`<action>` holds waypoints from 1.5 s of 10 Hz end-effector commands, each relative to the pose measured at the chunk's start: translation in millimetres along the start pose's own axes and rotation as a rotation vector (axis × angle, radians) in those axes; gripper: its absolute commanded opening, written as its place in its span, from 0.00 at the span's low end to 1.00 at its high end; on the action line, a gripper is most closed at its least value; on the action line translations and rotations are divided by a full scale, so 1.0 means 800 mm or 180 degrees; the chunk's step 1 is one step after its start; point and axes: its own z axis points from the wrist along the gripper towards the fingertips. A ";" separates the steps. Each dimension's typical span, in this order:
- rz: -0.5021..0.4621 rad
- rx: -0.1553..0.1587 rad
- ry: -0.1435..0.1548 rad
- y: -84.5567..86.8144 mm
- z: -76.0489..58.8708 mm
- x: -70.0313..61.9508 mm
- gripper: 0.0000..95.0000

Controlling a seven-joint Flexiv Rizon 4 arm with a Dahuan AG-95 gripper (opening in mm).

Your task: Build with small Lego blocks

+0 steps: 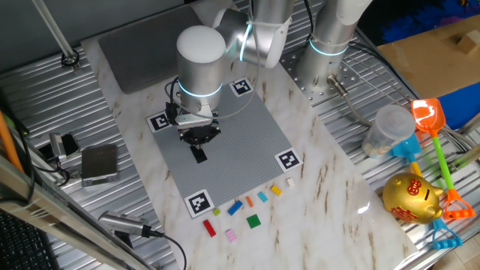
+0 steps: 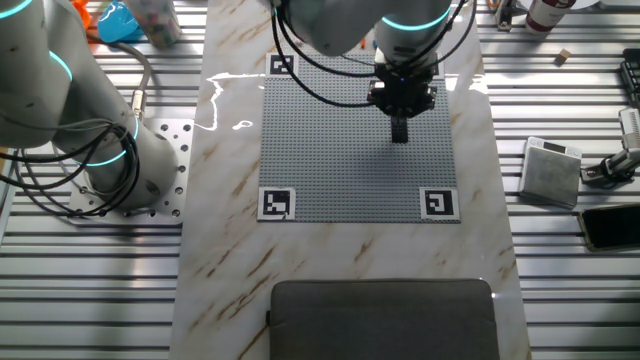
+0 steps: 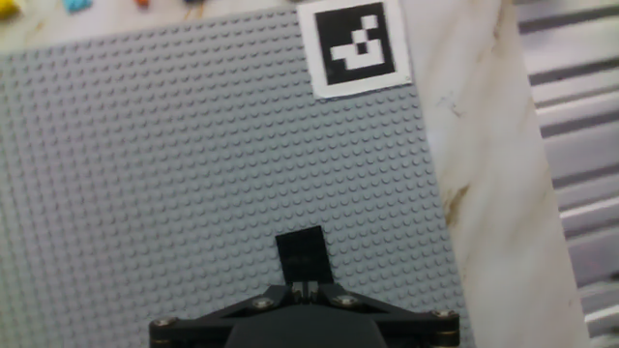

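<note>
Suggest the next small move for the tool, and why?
Probably move towards the loose bricks. The tool looks shut with no brick in it, over bare studs of the grey baseplate. Bricks wait beyond the plate's edge.

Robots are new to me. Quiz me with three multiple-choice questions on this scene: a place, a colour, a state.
1. Where are the loose blocks? A on the marble table beside the baseplate; B on the baseplate; C in a cup.
2. Colour of the patch by the fingertips? A red; B yellow; C black.
3. The gripper is: A wide open; B shut on nothing; C resting on the table.
A: they lie off the grey plate. C: hand view shows black. B: fingers meet with no block between them.
</note>
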 end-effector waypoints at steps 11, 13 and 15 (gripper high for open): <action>0.1295 -0.0244 0.0320 0.006 -0.006 -0.001 0.00; 0.1498 -0.0280 0.0359 0.006 -0.006 -0.001 0.00; 0.1559 -0.0315 0.0361 0.006 -0.006 -0.001 0.00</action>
